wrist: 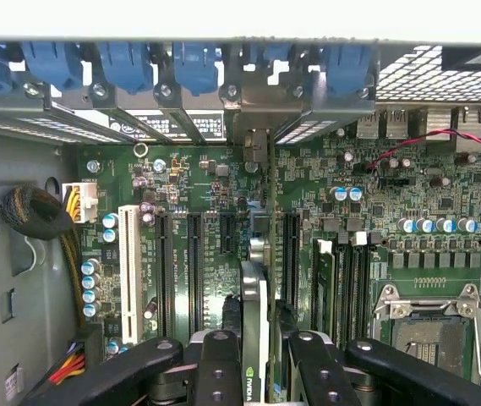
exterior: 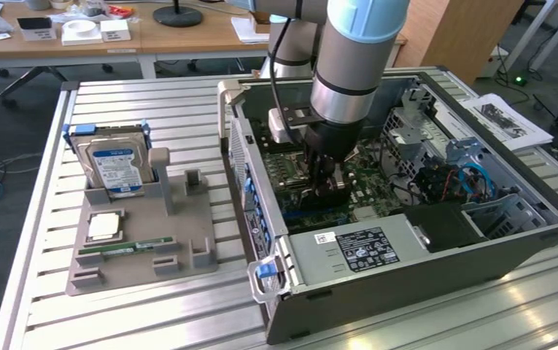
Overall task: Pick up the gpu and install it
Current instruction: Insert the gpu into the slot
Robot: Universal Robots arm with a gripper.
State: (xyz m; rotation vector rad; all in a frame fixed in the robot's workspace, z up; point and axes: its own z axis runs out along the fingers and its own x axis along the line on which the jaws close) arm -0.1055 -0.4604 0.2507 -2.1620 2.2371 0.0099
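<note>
1. Exterior view: the arm reaches down into the open computer case (exterior: 376, 240), which lies on its side on the slatted counter (exterior: 162, 95). The gripper (exterior: 325, 191) is low over the motherboard (exterior: 381, 186), about the middle of the case. Something dark sits between its fingers, but its shape is hard to make out from this angle. To the exterior view's left, the grey parts holder (exterior: 142, 248) carries the hard drive (exterior: 115, 164) with its blue label and the green RAM stick (exterior: 128, 249); the upright slots beside the drive hold no card. Judging by that, the pick-up is done and the work stands at the installing stage.

2. Wrist view: the gpu (wrist: 257, 338) is held edge-on, pinched between the two black fingers (wrist: 219, 364) of the gripper (wrist: 257, 376), which press on its flat faces from either side. The card runs away from the camera toward the row of blue clips (wrist: 198, 68) and bracket openings at the back of the case. It lines up over the expansion slots (wrist: 194, 262), roughly between two of the black ones. Whether its lower edge already touches a slot or hangs just above cannot be told for sure from this view. By my reading, the card is seated and ready to be let go, though the gripper still holds it.
</note>
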